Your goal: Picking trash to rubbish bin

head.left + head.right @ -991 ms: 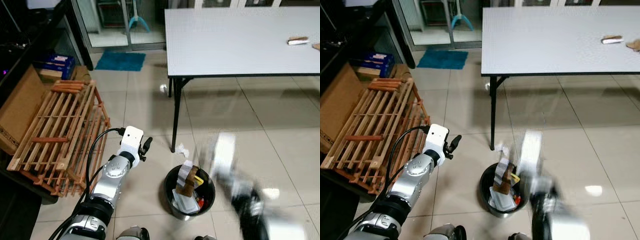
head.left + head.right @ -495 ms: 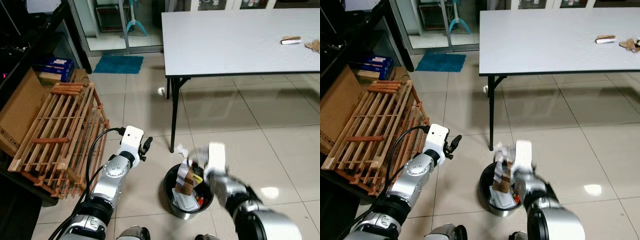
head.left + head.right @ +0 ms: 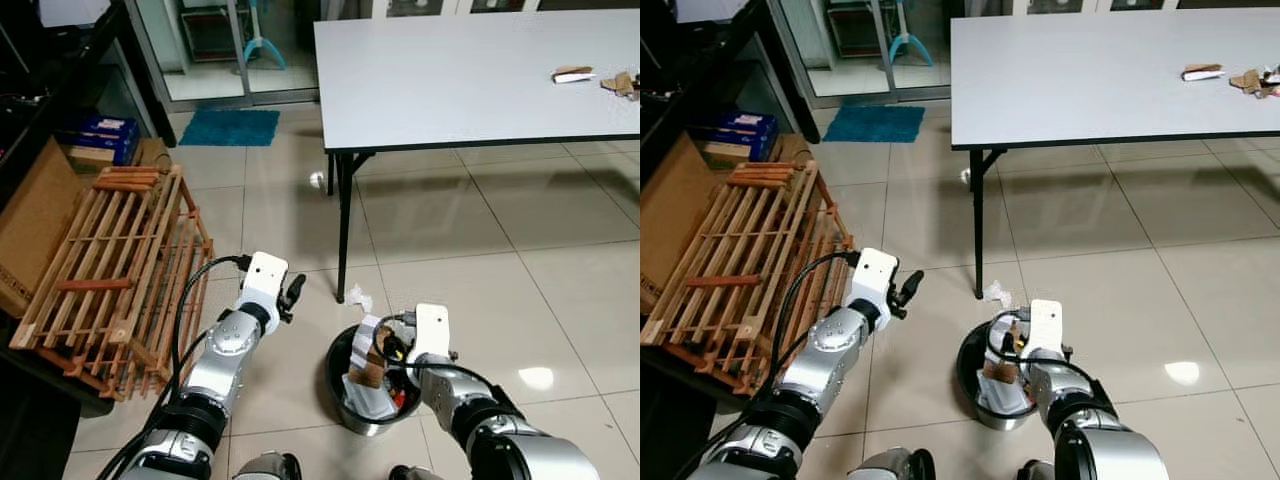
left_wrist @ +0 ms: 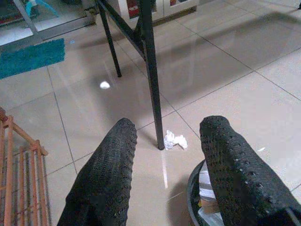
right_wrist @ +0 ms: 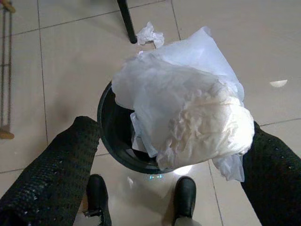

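you have a round black rubbish bin on the tiled floor, near the black leg of the big grey counter. it is already stuffed with scraps: white paper, a brown wrapper and a bit of yellow stick up above its rim.

your right pincer sits directly over that bin, and its wrist view looks straight down into the dark opening. between its two black fingers hangs a crumpled white wad wrapped in thin clear plastic film, pressed against one finger, while a gap shows between the wad and the other. from these frames you cannot tell whether the pincer is truly clamped on it.

a small crumpled white tissue lies on the floor just beside the counter leg, outside the bin.

your left pincer is held out above the floor beside the slatted wooden crate, with its fingers spread wide and nothing between them.

more brown and white scraps lie on the far end of the counter.
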Tool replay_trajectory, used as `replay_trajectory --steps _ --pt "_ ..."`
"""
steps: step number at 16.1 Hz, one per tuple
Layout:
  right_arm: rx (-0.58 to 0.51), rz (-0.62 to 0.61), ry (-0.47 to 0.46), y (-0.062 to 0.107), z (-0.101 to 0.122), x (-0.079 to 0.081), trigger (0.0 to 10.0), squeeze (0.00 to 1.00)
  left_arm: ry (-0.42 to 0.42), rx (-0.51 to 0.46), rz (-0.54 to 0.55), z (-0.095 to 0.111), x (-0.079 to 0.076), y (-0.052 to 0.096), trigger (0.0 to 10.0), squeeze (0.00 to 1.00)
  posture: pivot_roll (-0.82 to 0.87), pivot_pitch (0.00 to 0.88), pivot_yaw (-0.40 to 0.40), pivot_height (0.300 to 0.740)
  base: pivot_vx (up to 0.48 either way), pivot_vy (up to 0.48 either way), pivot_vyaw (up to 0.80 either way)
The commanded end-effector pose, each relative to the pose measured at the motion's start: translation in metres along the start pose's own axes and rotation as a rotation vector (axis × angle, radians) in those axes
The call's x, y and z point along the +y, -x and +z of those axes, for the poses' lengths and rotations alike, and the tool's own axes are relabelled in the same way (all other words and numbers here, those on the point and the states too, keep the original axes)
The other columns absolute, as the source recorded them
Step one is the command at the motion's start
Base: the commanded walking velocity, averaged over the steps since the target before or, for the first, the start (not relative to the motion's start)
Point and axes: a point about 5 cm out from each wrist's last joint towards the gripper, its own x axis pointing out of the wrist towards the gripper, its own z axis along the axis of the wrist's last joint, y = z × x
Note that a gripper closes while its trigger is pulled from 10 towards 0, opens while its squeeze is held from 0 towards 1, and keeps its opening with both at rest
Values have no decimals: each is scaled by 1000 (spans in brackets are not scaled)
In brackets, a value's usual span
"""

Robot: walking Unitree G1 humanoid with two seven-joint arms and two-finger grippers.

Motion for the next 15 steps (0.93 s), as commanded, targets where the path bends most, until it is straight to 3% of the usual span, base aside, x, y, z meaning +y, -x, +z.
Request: replay_trajectory --steps 1,10,15 --pt "-4 12 12 0 2 2 10000 0 -5 6 -5 -1 0 1 10000 0 35 90 74 720 0 0 0" --pt "-40 6 -5 0 4 2 10000 0 8 19 14 -9 1 7 10000 0 32 156 68 720 0 0 0" --pt "-110 36 -5 2 3 3 10000 0 62 11 13 -18 -8 25 10000 0 13 285 54 720 0 0 0"
